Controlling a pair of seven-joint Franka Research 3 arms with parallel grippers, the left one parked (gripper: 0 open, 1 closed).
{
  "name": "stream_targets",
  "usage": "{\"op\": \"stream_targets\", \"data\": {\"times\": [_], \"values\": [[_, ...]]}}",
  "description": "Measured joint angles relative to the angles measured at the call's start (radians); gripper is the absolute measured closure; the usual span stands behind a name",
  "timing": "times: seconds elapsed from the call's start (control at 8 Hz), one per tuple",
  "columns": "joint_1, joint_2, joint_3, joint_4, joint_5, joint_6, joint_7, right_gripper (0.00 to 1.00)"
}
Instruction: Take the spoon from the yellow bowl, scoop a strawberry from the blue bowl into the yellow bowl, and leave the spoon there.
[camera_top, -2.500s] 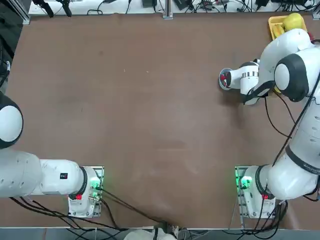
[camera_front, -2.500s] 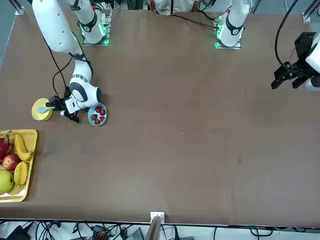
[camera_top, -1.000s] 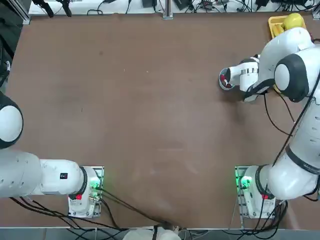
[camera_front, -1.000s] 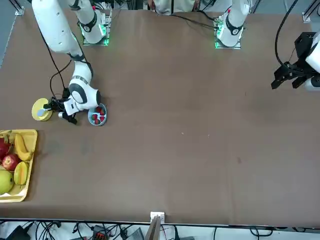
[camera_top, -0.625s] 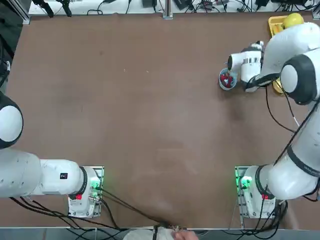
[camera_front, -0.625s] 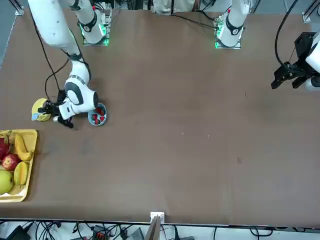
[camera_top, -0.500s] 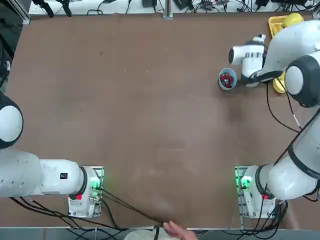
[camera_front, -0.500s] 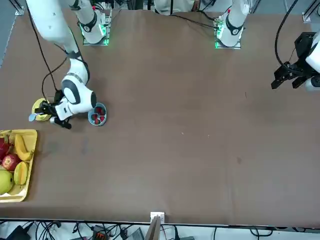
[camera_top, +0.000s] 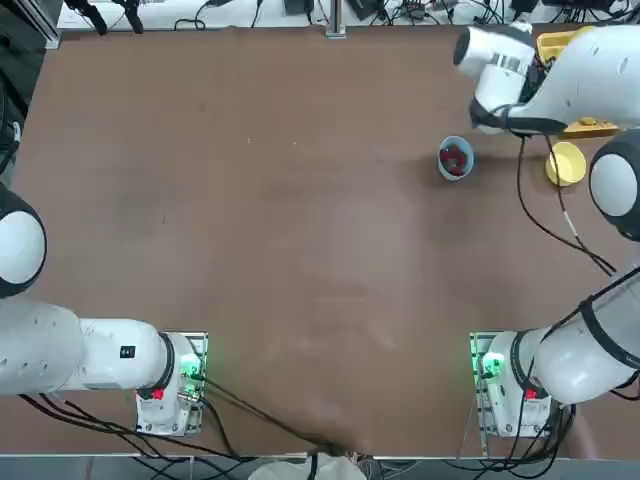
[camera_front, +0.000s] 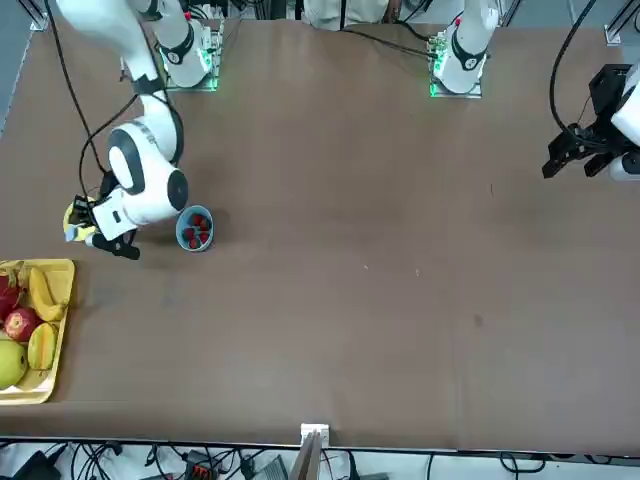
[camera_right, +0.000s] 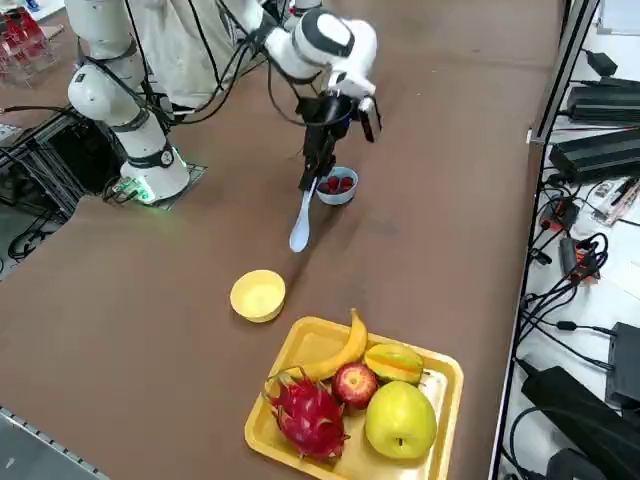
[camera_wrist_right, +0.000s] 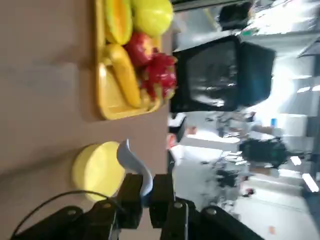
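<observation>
Step in hand, as I judge it: spoon lifted clear of the yellow bowl, carry to the blue bowl for the scoop.

Landmark: blue bowl, on the worktop, several strawberries inside. Yellow bowl sits well apart from the blue bowl, toward the fruit tray, and looks empty in the side view.

Right gripper hangs above and just beside the blue bowl, on its yellow-bowl side. The spoon sticks out ahead of it, nearly level, scoop end foremost, clear of the worktop and not in either bowl; in the side view the scoop end lies between the two bowls, nearer the blue one.

Fingers: closed down to a narrow gap, clamped on the spoon's handle near its end, as the wrist view shows. The curved handle rises from between them with the scoop end pointing away. Nothing else touched.

To do the step well (judgement):
- Bring the scoop end over the blue bowl before lowering; it points off to one side now.
- Tilt the wrist so the scoop enters at a shallow angle and slides under one berry against the bowl wall.
- The bowl is light and may skate when pushed; keep the push gentle.
- The grip is far out on the handle, so the spoon may pivot under load. Move slowly, level the scoop before lifting.
</observation>
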Motion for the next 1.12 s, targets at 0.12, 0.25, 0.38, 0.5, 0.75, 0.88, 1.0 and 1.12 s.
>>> {"op": "stream_targets", "data": {"times": [0.12, 0.25, 0.38, 0.5, 0.75, 0.88, 1.0, 1.12], "values": [[0.029, -0.003, 0.005, 0.062, 0.105, -0.027, -0.042, 0.89], [0.052, -0.003, 0.007, 0.122, 0.214, -0.042, -0.077, 0.89], [0.068, -0.003, 0.008, 0.17, 0.325, -0.048, -0.095, 0.89], [0.08, -0.003, 0.008, 0.208, 0.433, -0.049, -0.104, 0.89], [0.099, -0.002, 0.008, 0.243, 0.62, -0.048, -0.096, 0.89], [0.103, 0.001, 0.008, 0.244, 0.68, -0.044, -0.069, 0.89], [0.109, 0.009, 0.008, 0.244, 0.71, -0.037, -0.026, 0.89], [0.122, 0.021, 0.008, 0.244, 0.721, -0.026, 0.031, 0.89]]}}
